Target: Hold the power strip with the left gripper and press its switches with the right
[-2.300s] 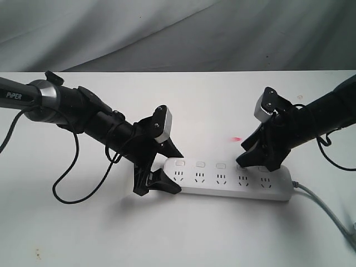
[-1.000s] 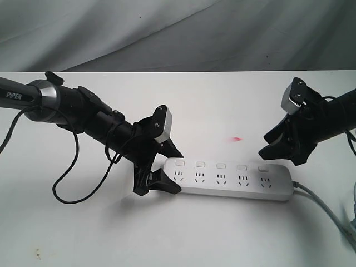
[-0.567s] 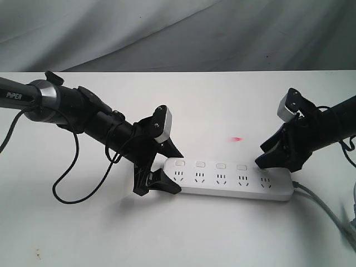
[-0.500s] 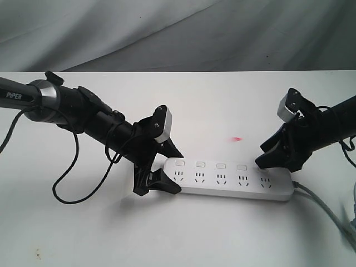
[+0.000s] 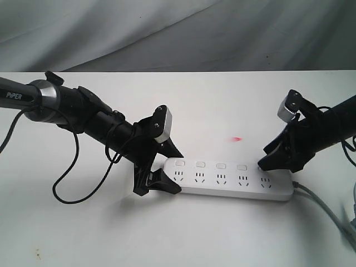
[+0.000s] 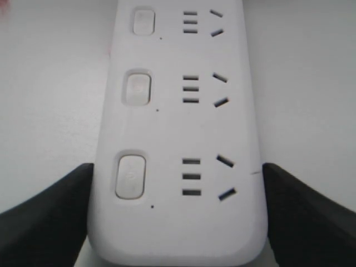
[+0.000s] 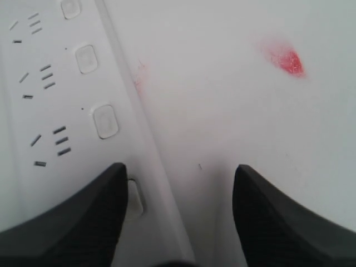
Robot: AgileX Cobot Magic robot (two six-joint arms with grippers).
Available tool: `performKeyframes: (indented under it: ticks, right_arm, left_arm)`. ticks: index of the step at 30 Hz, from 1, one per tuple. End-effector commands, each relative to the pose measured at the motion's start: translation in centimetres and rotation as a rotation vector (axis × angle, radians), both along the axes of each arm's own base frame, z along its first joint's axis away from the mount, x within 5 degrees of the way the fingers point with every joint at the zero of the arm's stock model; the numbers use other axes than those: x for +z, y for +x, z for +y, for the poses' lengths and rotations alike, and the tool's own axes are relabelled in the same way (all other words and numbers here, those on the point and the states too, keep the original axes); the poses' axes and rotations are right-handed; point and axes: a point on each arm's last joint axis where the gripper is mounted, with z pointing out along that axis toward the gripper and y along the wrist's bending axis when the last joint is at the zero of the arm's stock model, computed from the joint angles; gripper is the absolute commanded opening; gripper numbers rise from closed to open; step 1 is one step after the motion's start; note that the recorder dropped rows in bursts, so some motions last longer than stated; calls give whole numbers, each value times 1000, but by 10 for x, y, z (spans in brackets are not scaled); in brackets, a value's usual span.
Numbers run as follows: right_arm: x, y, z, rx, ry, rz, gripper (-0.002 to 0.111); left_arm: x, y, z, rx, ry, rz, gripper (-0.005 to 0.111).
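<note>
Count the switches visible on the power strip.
5. Four switches sit uncovered in a row on the power strip; the fifth is partly hidden under the right tool.

The power strip (image 5: 228, 179) is white, the fingers (image 5: 157, 183) black.

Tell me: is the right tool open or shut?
Open. The right tool has its fingers wide apart, one at a power strip switch, the other over the table.

The strip (image 5: 228, 191) is smooth white plastic, faintly glossy; bench (image 5: 222, 100) smooth, matt white; fingers (image 6: 39, 217) matt black plastic; backdrop (image 5: 167, 33) creased grey cloth; cord (image 5: 322, 208) smooth grey.
</note>
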Motion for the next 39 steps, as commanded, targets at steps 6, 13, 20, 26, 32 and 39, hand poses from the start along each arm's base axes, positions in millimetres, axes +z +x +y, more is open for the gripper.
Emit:
performKeyframes:
  ticks: [6, 13, 20, 26, 32, 39]
  right_arm:
    - [-10, 1, -10, 18, -125, -30, 52]
    - [-10, 1, -10, 13, -125, -29, 52]
    - [-10, 1, -9, 2, -114, -29, 52]
    - [-23, 0, 0, 28, -132, 7, 52]
    - [-17, 1, 7, -4, -32, 11, 52]
    - [151, 4, 9, -225, 55, -410, 52]
  left_arm:
    - [1, 1, -2, -6, -7, -7, 0]
    - [1, 1, -2, -6, -7, -7, 0]
    - [1, 1, -2, -6, -7, -7, 0]
    - [1, 1, -2, -6, -7, -7, 0]
    - [1, 1, -2, -6, -7, -7, 0]
    - [1, 1, -2, -6, -7, -7, 0]
